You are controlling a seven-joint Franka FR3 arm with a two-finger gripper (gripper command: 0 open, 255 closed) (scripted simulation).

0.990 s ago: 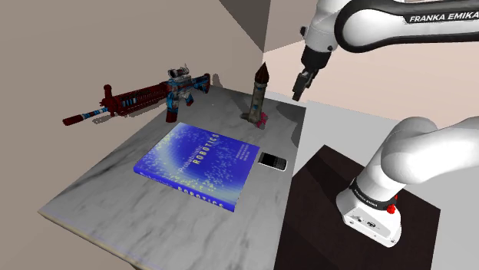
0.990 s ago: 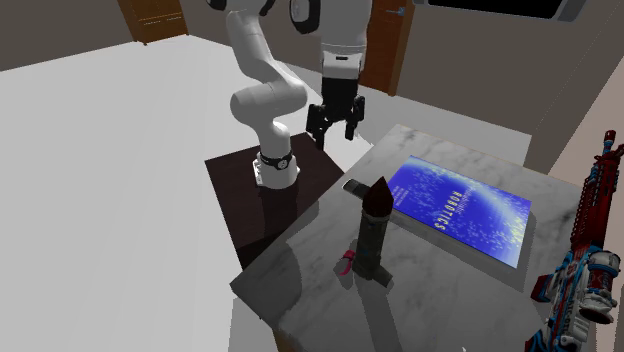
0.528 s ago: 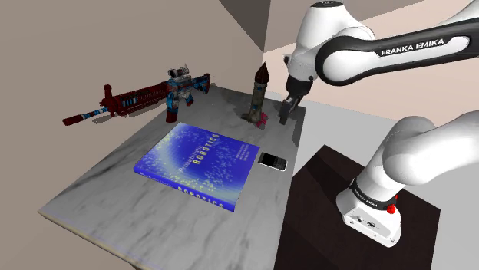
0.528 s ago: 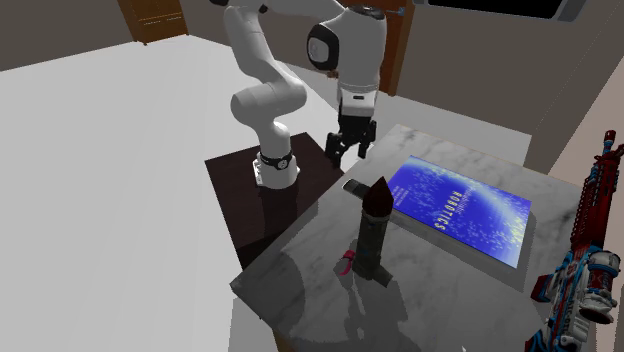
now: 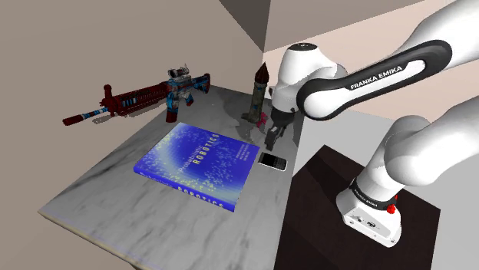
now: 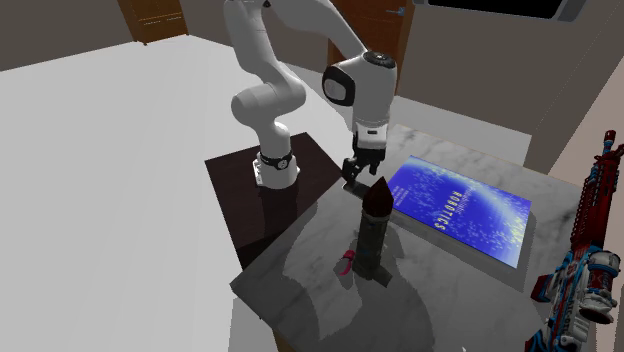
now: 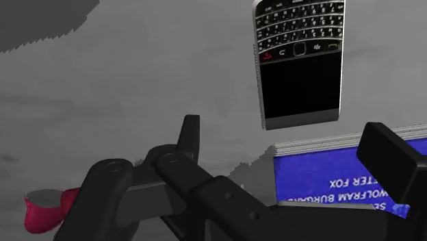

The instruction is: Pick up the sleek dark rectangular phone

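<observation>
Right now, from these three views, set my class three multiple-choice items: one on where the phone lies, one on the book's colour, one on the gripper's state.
1. The keypad phone lies:
A on top of the book
B flat on the marble table, beside the book
C propped upright against the book

2. The book's cover is:
A green
B white
C blue

3. The gripper is:
A open, above the table near the phone
B shut on the phone
C shut on the book

Key:
1 B, the wrist view shows bare table between phone and book.
2 C, the cover is blue in every view.
3 A, its fingers stand apart in the wrist view, clasping nothing.
</observation>
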